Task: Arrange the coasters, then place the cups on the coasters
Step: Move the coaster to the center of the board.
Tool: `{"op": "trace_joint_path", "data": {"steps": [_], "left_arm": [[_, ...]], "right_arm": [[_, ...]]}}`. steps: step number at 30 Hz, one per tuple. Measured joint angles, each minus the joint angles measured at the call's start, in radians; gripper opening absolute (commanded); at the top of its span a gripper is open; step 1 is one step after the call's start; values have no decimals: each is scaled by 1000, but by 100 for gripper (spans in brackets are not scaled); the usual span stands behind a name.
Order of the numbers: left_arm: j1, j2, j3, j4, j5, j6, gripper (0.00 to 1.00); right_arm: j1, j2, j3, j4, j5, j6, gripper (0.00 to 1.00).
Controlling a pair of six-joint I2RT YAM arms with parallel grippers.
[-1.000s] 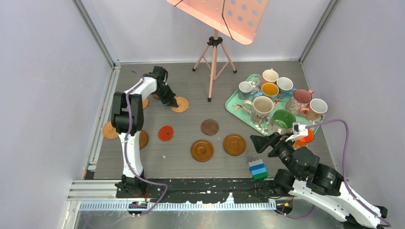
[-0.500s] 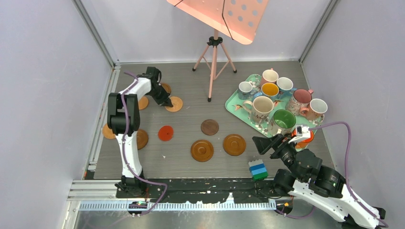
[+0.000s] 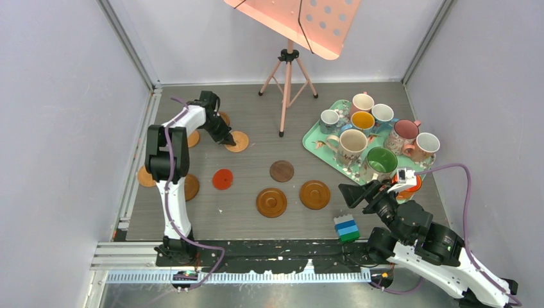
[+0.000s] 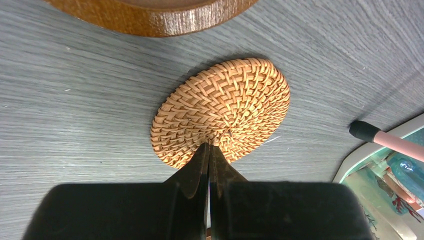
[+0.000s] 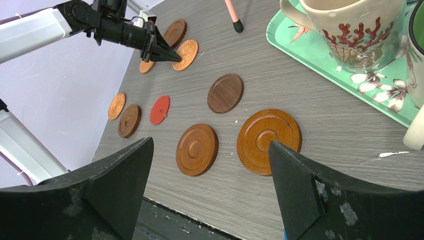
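— Your left gripper (image 4: 209, 150) has its jaws pressed together to a point, bearing down on the near edge of the woven coaster (image 4: 225, 107). Nothing is pinched: it pushes rather than holds.

— What changed in the last second?

— That coaster slid a short way sideways under the tips, and your arm shifted with it. I judge you are still arranging coasters by dragging them. Just beyond the woven disc from the tips lies a dark wooden coaster (image 4: 150, 15), apart from it.

— And my other hand?

— Your right gripper (image 3: 356, 194) drifted slightly outward and now hangs with its jaws spread wide, holding nothing. Ahead of it lie two grooved brown coasters (image 5: 196, 149), and farther ahead the red coaster (image 5: 159, 109).

— Containers?

— A mint tray (image 3: 312, 142) sits just beyond that right hand. I count eight cups (image 3: 353, 141) upright and crowded in it. An orange-lined cup (image 3: 412, 186) sits just behind the gripper, but I cannot tell whether it rests on the tray. No cup stands on a coaster yet.
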Motion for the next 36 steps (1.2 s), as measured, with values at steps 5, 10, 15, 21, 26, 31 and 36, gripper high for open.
{"op": "trace_joint_path", "data": {"steps": [5, 10, 15, 21, 26, 31, 36], "left_arm": [[-1, 0, 0, -2, 7, 5, 0], [-1, -3, 4, -2, 7, 10, 3], [13, -53, 20, 3, 3, 18, 30], [89, -138, 34, 28, -12, 15, 48], [192, -149, 34, 34, -25, 10, 61], [283, -149, 34, 37, -46, 6, 60], [349, -137, 34, 42, -39, -3, 58]], "right_arm": [[0, 0, 0, 0, -2, 2, 92], [0, 0, 0, -5, -2, 2, 92], [0, 0, 0, -5, -2, 2, 92], [0, 0, 0, -7, -1, 2, 92], [0, 0, 0, -8, 3, 2, 92], [0, 0, 3, -12, 6, 1, 92], [0, 0, 5, -26, 16, 1, 92]]}}
